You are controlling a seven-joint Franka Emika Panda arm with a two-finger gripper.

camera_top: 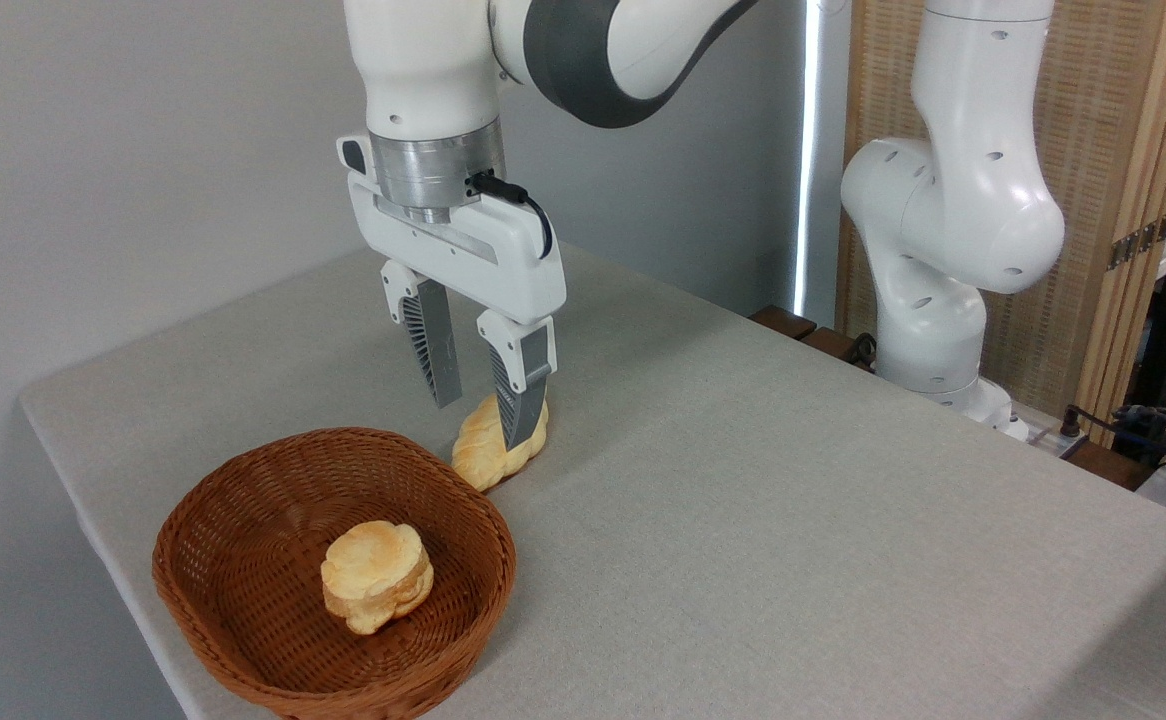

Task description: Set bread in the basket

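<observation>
Grey cloth covers the table (743,520), which stands against a plain grey wall, with a slatted wooden screen at the far right.

Over the bread (478,452) hangs the gripper (483,418), pointing down, its two ribbed fingers (435,355) spread apart with a clear gap between them. One fingertip crosses in front of the loaf's far end; the other ends above the table just to the left of it. Whether either tip touches the loaf cannot be told from this angle, and nothing is clamped.

That bread is a twisted golden loaf lying on the cloth, its near end just beside the far rim of the basket (243,620), outside it. The oval brown wicker basket sits at the near left corner of the table, close to the table's edge. Inside, toward the near side of the bowl, rests a round pale bun (377,575).

Above the fingers, a white hand body joins a metal ring where a black cable (523,205) plugs in. From there the white arm (423,60) rises out of view at the top. Its base column (943,270) stands beyond the table's far right edge, and dark cables lie at the right border.
</observation>
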